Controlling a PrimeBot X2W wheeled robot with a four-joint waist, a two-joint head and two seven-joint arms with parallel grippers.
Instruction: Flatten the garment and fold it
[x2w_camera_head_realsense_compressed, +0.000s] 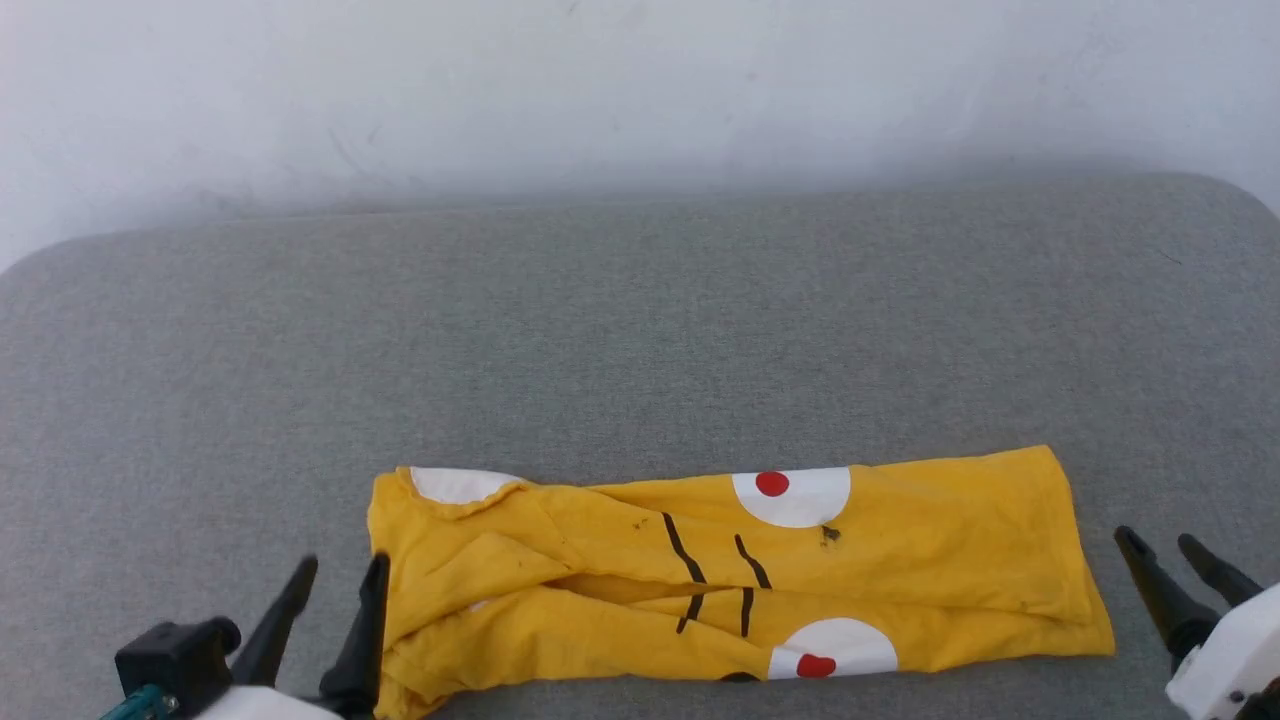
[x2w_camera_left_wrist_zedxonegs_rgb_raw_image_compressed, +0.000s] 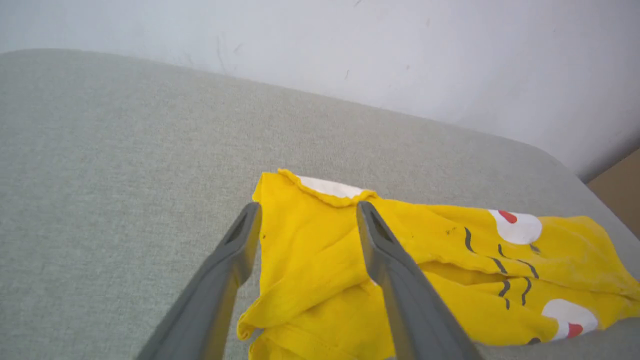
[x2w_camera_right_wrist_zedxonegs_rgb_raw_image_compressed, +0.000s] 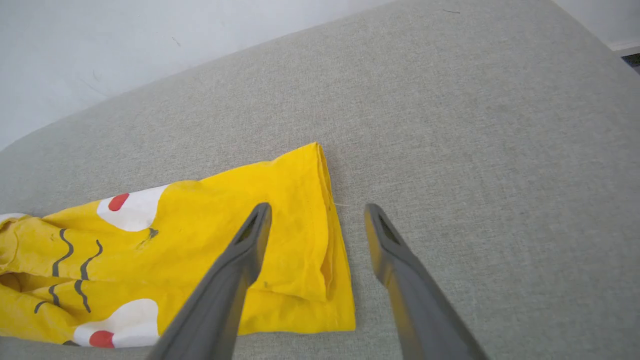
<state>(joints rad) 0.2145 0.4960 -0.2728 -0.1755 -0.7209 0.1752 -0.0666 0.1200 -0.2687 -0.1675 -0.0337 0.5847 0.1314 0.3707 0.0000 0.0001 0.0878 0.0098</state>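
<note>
The garment (x2w_camera_head_realsense_compressed: 740, 570) (near-left corner cut off) folds over part of its print (x2w_camera_head_realsense_compressed: 790, 495).

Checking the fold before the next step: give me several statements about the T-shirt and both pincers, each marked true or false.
1. The yellow T-shirt lies as a long strip on the grey fabric surface. True.
2. The left pincer is clamped on the T-shirt. False: it is open at the shirt's left end, with no cloth pinched.
3. The right pincer is open beside the shirt's right end. True.
4. The print has blue dots. False: it has red dots on white patches.
</note>
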